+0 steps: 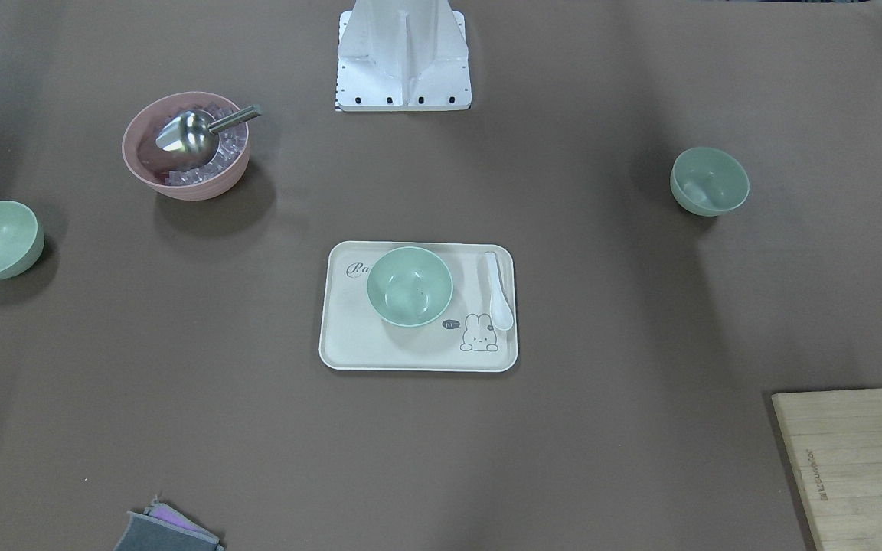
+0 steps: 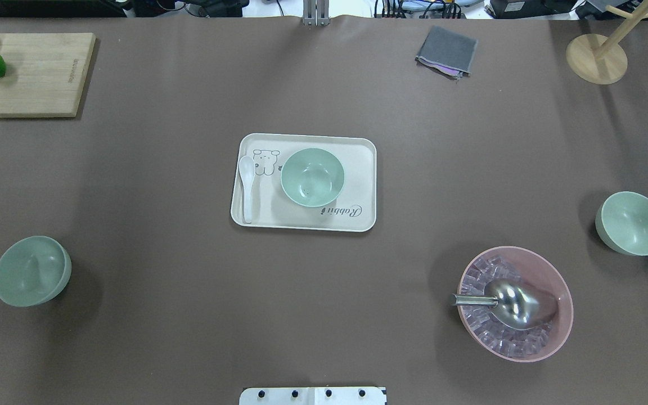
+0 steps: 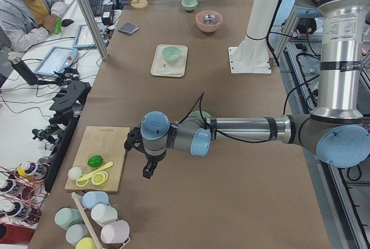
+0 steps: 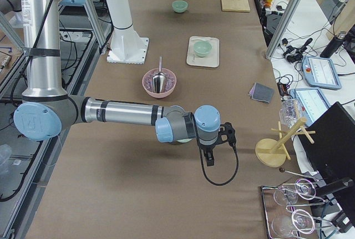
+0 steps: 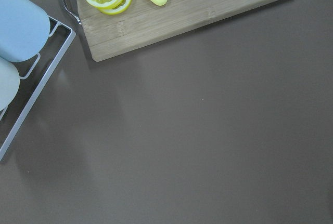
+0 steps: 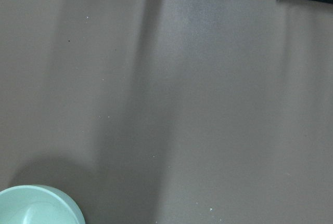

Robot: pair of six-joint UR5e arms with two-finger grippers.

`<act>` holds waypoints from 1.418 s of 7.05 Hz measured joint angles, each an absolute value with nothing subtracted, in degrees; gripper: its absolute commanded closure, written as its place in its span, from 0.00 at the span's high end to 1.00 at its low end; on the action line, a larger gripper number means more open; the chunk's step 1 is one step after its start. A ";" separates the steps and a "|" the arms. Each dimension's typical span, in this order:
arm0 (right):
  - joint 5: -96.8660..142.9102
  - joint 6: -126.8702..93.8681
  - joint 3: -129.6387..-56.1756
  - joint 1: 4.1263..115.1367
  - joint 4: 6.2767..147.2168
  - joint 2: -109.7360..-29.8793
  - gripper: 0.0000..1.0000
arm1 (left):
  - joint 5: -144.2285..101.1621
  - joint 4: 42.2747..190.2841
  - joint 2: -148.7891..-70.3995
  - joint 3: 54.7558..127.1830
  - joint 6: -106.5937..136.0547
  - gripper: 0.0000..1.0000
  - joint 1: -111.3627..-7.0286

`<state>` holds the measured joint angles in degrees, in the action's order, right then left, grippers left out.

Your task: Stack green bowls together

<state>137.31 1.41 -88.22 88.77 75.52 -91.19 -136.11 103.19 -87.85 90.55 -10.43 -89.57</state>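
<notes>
Nothing stacked, overhead view: centre green bowl (image 2: 312, 177) on tray (image 2: 360, 174); left green bowl (image 2: 32, 271) at its 8 o'clock, right green bowl (image 2: 631, 223) at 3 o'clock, both well apart. My left gripper (image 3: 149, 171) and right gripper (image 4: 209, 160) hover above the table; whether the fingers are apart or together, I cannot tell.

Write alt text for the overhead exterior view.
Three green bowls sit unstacked: the centre bowl on a cream tray beside a white spoon, the left bowl and the right bowl near the side edges. A pink bowl holding clear cubes and a metal scoop sits near the right bowl.
</notes>
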 measured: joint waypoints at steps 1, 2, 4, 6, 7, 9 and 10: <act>137.22 1.42 -88.34 89.09 75.54 -91.65 1.00 | -135.70 103.05 -88.13 90.44 -10.43 0.99 -89.56; 136.53 1.46 -88.43 89.42 75.57 -92.07 1.00 | -134.96 102.83 -88.60 90.23 -10.40 0.99 -89.57; 135.23 1.47 -88.36 89.61 75.91 -92.54 1.00 | -134.79 102.69 -88.46 89.55 -9.54 0.99 -89.62; 135.62 1.34 -87.91 89.63 76.03 -92.64 1.00 | -135.20 103.20 -88.85 88.87 -4.84 0.99 -89.57; 135.70 1.17 -87.85 89.60 76.12 -92.30 1.00 | -135.24 103.77 -88.97 88.81 -2.41 0.99 -89.57; 135.90 0.56 -88.02 89.53 76.04 -91.89 1.00 | -135.26 106.43 -88.91 88.71 -0.36 0.99 -89.56; 136.12 0.42 -88.12 89.47 75.77 -91.96 1.00 | -135.25 107.85 -88.89 88.71 0.12 0.99 -89.47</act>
